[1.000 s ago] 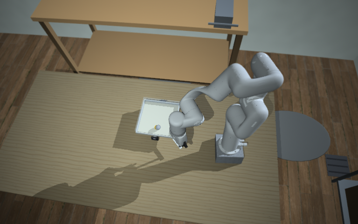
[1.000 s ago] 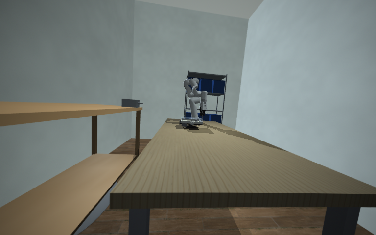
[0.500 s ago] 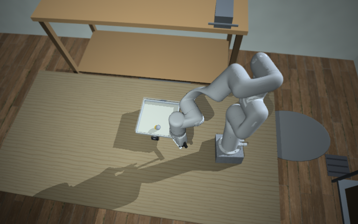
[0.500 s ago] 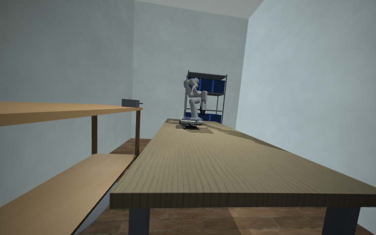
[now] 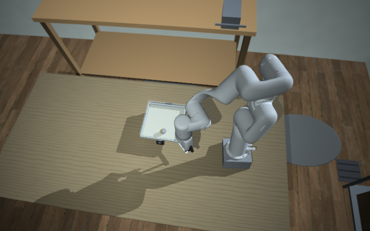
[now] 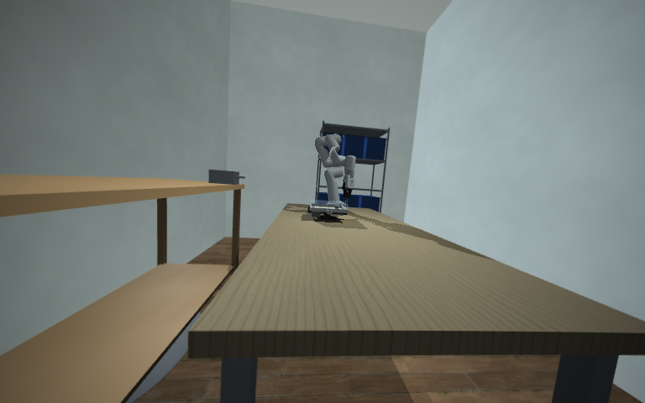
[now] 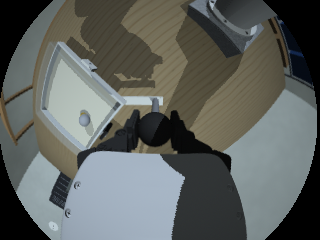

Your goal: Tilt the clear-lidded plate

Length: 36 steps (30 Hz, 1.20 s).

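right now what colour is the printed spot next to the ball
Orange-yellow: a sliver of the spot peeks out beside the steel ball. Top view shows it best.

Workshop room, wooden workbench (image 5: 141,16) with vise (image 5: 231,13), metal shelf rack (image 6: 353,128) holding blue bins (image 6: 364,146), plank floor (image 5: 322,81)

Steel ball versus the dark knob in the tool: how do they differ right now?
The steel ball is pale grey and shiny; the knob is black and matte. The ball lies loose inside the plate, right beside the orange spot; the knob sits outside the plate's corner, clamped between the fingers of the tool. In the wrist view the ball looks far smaller. Both are round.
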### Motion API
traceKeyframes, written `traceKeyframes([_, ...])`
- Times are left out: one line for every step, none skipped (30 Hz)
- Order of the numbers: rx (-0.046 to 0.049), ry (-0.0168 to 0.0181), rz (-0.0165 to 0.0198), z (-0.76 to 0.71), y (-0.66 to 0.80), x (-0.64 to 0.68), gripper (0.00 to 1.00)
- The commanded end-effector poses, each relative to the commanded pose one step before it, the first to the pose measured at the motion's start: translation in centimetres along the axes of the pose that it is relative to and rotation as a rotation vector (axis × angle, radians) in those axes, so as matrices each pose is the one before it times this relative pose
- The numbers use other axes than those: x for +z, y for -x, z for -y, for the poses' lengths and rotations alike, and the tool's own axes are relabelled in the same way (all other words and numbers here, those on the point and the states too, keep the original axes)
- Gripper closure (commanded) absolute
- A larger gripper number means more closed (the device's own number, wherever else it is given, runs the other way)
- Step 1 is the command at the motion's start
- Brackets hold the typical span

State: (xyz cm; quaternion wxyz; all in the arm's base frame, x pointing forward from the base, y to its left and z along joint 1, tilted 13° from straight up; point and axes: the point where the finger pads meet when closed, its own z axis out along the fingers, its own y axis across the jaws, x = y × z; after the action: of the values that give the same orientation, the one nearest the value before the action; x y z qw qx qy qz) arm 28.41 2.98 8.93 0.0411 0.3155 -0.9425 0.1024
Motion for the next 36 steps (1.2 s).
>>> traceKeyframes([0.00020,-0.00250,0.00523,0.082,0.293,-0.114,1.00])
traceKeyframes([0.00000,0.00000,0.00000,-0.011,0.041,0.026,1.00])
traceKeyframes([0.00000,0.00000,0.00000,-0.007,0.011,0.017,1.00])
traceKeyframes([0.00000,0.00000,0.00000,-0.007,0.011,0.017,1.00])
traceKeyframes([0.00000,0.00000,0.00000,-0.007,0.011,0.017,1.00])
traceKeyframes([0.00000,0.00000,0.00000,-0.007,0.011,0.017,1.00])
traceKeyframes([0.00000,0.00000,0.00000,-0.007,0.011,0.017,1.00])
traceKeyframes([0.00000,0.00000,0.00000,-0.007,0.010,0.017,1.00])
traceKeyframes([0.00000,0.00000,0.00000,0.000,0.000,0.000,1.00])
traceKeyframes([0.00000,0.00000,0.00000,0.000,0.000,0.000,1.00])
traceKeyframes([0.00000,0.00000,0.00000,0.000,0.000,0.000,1.00])
traceKeyframes([0.00000,0.00000,0.00000,0.000,0.000,0.000,1.00])
traceKeyframes([0.00000,0.00000,0.00000,0.000,0.000,0.000,1.00])
traceKeyframes([0.00000,0.00000,0.00000,0.000,0.000,0.000,1.00])
traceKeyframes([0.00000,0.00000,0.00000,0.000,0.000,0.000,1.00])
traceKeyframes([0.00000,0.00000,0.00000,0.012,-0.040,-0.029,1.00])
traceKeyframes([0.00000,0.00000,0.00000,0.012,-0.041,-0.029,1.00])
traceKeyframes([0.00000,0.00000,0.00000,0.012,-0.041,-0.029,1.00])
traceKeyframes([0.00000,0.00000,0.00000,0.012,-0.042,-0.028,1.00])
traceKeyframes([0.00000,0.00000,0.00000,0.009,-0.005,-0.019,1.00])
traceKeyframes([0.00000,0.00000,0.00000,0.009,-0.005,-0.019,1.00])
traceKeyframes([0.00000,0.00000,0.00000,0.009,-0.005,-0.019,1.00])
traceKeyframes([0.00000,0.00000,0.00000,0.009,-0.005,-0.019,1.00])
traceKeyframes([0.00000,0.00000,0.00000,0.009,-0.005,-0.019,1.00])
traceKeyframes([0.00000,0.00000,0.00000,0.009,-0.005,-0.019,1.00])
traceKeyframes([0.00000,0.00000,0.00000,0.000,0.000,0.000,1.00])
traceKeyframes([0.00000,0.00000,0.00000,0.000,0.000,0.000,1.00])
traceKeyframes([0.00000,0.00000,0.00000,0.000,0.000,0.000,1.00])
traceKeyframes([0.00000,0.00000,0.00000,0.000,0.000,0.000,1.00])
traceKeyframes([0.00000,0.00000,0.00000,0.000,0.000,0.000,1.00])
traceKeyframes([0.00000,0.00000,0.00000,0.000,0.000,0.000,1.00])
traceKeyframes([0.00000,0.00000,0.00000,0.000,0.000,0.000,1.00])
traceKeyframes([0.00000,0.00000,0.00000,-0.032,-0.015,0.072,1.00])
traceKeyframes([0.00000,0.00000,0.00000,-0.032,-0.015,0.072,1.00])
traceKeyframes([0.00000,0.00000,0.00000,-0.032,-0.015,0.072,1.00])
traceKeyframes([0.00000,0.00000,0.00000,-0.031,-0.015,0.072,1.00])
